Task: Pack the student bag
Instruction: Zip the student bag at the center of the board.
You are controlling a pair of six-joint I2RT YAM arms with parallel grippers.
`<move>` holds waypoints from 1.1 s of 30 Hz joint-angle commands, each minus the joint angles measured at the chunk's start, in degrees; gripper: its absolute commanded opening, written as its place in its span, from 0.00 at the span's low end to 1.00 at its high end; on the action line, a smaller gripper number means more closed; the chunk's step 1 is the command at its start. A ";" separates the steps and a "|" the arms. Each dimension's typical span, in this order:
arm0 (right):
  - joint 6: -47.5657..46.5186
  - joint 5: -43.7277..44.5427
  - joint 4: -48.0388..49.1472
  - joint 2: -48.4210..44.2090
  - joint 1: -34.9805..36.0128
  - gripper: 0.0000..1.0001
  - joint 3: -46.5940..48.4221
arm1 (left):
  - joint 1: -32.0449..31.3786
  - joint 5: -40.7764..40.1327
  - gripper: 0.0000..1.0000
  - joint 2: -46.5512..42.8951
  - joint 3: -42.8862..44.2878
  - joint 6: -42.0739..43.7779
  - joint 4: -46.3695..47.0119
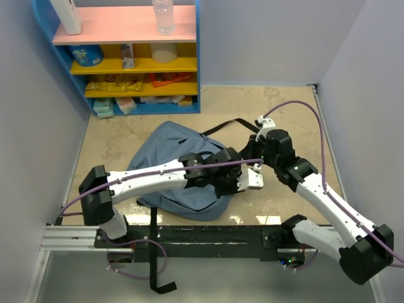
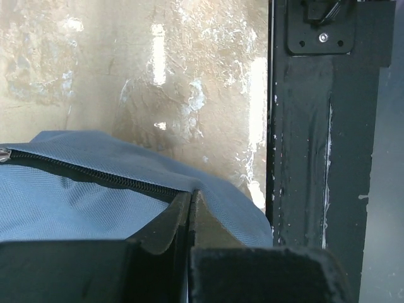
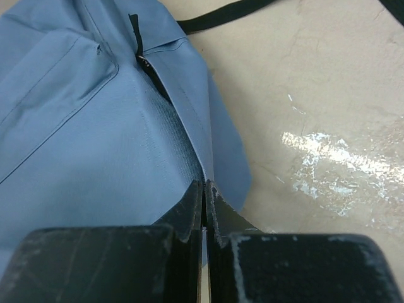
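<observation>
Top view: large slate-blue soft fabric backpack (image 1: pixel 161 151) lies flat mid-surface, rounded end toward 11 o'clock. The beige marbled surface (image 1: pixel 113 142) is glossy. White-and-black left arm (image 1: pixel 145 177) crosses the backpack's near half from 8 o'clock. Right arm (image 1: pixel 328 205) comes in from 4 o'clock. The two wrists bunch over the backpack's 4 o'clock edge and hide it. One black webbing near strap (image 1: pixel 153 252) trails to 6 o'clock across the black metal rail (image 1: pixel 208 235). A second, far strap (image 1: pixel 221 127) loops out at 1 o'clock. Blue shelf unit (image 1: pixel 197 63) stands at 11 o'clock, close to the backpack. Its pink top board carries a clear plastic bottle (image 1: pixel 163 16) and a white bottle (image 1: pixel 66 16). The yellow boards hold a blue tub (image 1: pixel 88 55), a white round pot (image 1: pixel 164 53) and flat snack packets (image 1: pixel 126 84). Backpack's inside not visible.

Left wrist: left hand (image 2: pixel 191 196), black fingers pressed together, clamped on the backpack's woven edge. It sits right at a black toothed zipper (image 2: pixel 95 173), zipped where visible. Rail at 3 o'clock, glare patches at 12.

Right wrist: right hand (image 3: pixel 205 186), fingers together, pinching a raised fold of the backpack's edge. Black zipper pull (image 3: pixel 134 31) at 11 o'clock. Stitched pocket panel (image 3: pixel 57 69) at 10. A black strap lies flat at 12.
</observation>
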 commanded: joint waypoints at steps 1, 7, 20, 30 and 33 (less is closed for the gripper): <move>-1.74 -1.09 5.67 1.29 0.00 0.00 3.87 | -2.62 3.44 0.00 -2.76 -1.96 1.65 2.02; -2.01 -2.67 8.48 4.89 -0.26 0.00 5.54 | -5.71 3.79 0.00 -2.85 -3.20 4.98 1.06; -4.81 1.01 15.25 12.81 -0.78 0.00 8.97 | -7.11 6.60 0.00 -4.61 -6.54 7.89 -0.96; -3.41 -2.14 24.65 22.37 -0.61 0.00 13.88 | -8.96 11.26 0.00 -5.05 -6.54 11.66 -3.51; -2.71 -2.67 26.94 28.09 -0.70 0.00 17.83 | -9.22 11.00 0.00 -4.79 -6.36 12.37 -4.04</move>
